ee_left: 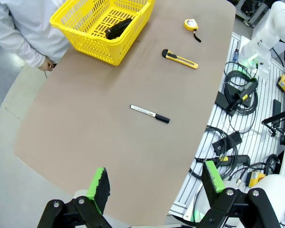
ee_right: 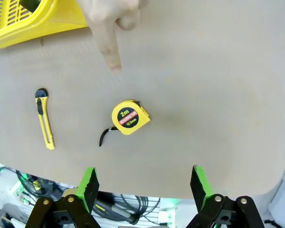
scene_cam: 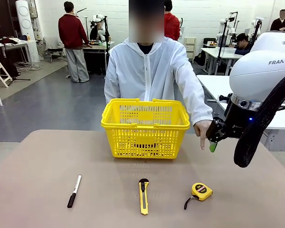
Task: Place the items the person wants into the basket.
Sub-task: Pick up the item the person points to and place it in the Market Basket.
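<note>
The yellow lattice basket [scene_cam: 145, 128] stands mid-table in front of the person [scene_cam: 147, 71] in a white jacket. The person's hand [scene_cam: 203, 133] points a finger [ee_right: 110, 50] down at the round yellow tape measure [scene_cam: 201, 191] [ee_right: 128, 117], which lies on the table with its black strap. My right gripper [scene_cam: 212, 142] [ee_right: 144, 185] hovers open high above the tape measure, beside that hand. My left gripper [ee_left: 155, 180] is open too, far back above the table's near edge. A dark object [ee_left: 118, 28] lies inside the basket [ee_left: 104, 23].
A long yellow utility knife [scene_cam: 143, 195] [ee_right: 44, 118] lies left of the tape measure. A white-and-black marker [scene_cam: 74, 191] [ee_left: 150, 114] lies at the front left. Cables and boxes [ee_left: 237, 95] sit on a slotted platform beside the table. Other people stand far behind.
</note>
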{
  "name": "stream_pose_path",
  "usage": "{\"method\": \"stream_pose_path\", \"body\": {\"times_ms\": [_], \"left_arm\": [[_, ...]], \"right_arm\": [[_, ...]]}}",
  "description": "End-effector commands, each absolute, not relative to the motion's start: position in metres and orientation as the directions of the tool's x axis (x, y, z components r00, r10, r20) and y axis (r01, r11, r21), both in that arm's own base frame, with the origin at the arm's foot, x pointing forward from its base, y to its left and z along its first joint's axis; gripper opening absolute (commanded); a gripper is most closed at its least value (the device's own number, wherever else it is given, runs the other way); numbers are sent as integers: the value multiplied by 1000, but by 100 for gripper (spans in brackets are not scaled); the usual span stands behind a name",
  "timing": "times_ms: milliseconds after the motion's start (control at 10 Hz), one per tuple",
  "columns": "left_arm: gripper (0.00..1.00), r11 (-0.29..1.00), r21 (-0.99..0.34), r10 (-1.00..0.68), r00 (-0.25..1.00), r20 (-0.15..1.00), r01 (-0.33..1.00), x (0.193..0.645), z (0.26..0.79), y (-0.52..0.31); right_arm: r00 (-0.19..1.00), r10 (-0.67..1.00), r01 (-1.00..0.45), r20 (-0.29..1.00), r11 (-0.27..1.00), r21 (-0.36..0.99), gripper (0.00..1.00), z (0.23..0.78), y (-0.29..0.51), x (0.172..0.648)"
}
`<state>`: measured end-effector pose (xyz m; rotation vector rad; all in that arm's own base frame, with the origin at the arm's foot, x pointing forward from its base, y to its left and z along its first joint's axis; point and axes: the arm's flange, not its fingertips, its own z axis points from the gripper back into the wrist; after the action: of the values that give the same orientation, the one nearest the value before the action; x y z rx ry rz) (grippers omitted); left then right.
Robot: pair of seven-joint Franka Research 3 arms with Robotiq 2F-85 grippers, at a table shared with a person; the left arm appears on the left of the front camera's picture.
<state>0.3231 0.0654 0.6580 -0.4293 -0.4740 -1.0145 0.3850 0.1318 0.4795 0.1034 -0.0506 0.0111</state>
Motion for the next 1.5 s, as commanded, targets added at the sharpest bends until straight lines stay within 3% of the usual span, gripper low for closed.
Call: {"method": "stream_pose_path", "body": {"times_ms": [0, 200, 500, 800, 1400], "left_arm": [[100, 440, -123, -701, 426, 572, 889, 323, 658, 67], [100, 440, -123, -701, 426, 572, 889, 323, 658, 67], [100, 440, -123, -701, 426, 572, 889, 323, 658, 67], [100, 440, -123, -701, 426, 572, 889, 323, 658, 67], [100, 440, -123, -701, 426, 572, 889, 323, 658, 67]], "right_arm": [[995, -56, 50, 82, 996, 69, 100, 459, 143, 386], [982, -165, 156, 93, 983, 102, 100, 428, 163, 391], [978, -199, 197, 54, 979, 51, 100, 386, 179, 389], [998, -60, 60, -24, 998, 2, 100, 356, 184, 390], [987, 158, -158, -21, 987, 19, 100, 322, 189, 409]]}}
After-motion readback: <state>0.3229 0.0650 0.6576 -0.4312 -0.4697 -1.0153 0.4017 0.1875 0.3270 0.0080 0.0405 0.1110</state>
